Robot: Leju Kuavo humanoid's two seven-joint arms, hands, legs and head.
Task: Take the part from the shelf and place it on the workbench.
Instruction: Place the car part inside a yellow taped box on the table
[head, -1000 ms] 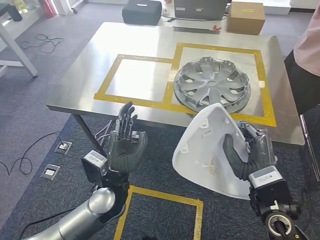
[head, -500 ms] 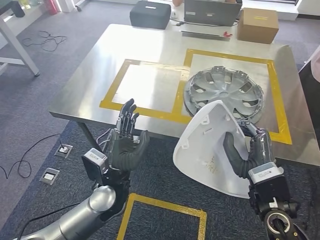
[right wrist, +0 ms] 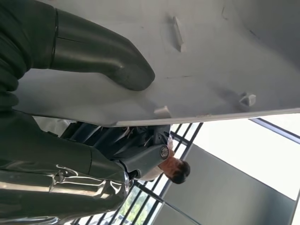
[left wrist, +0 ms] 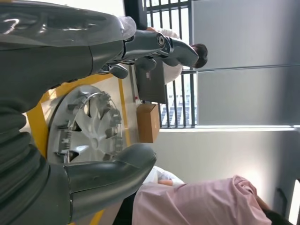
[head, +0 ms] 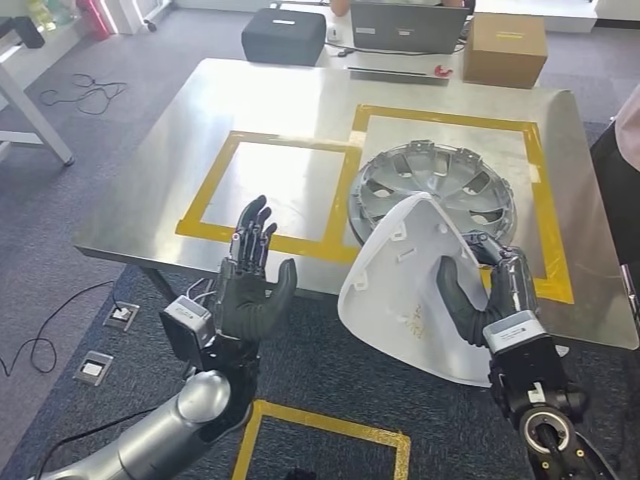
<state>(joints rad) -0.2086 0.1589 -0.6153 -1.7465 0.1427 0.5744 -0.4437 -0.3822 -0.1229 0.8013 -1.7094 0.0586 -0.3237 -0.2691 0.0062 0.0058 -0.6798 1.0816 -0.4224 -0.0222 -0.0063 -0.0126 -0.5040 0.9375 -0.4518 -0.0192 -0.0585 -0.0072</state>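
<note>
Right robot hand (head: 494,285) grips the white curved plastic shell part (head: 404,290), thumb pressed inside it, at the steel worktop's (head: 151,190) near edge; left robot hand (head: 249,285) spread, holding nothing

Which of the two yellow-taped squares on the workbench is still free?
The left taped square, ahead of the open left hand, shows bare metal inside. The right taped square holds the silver hubcap. The right hand holds the white part.
</note>
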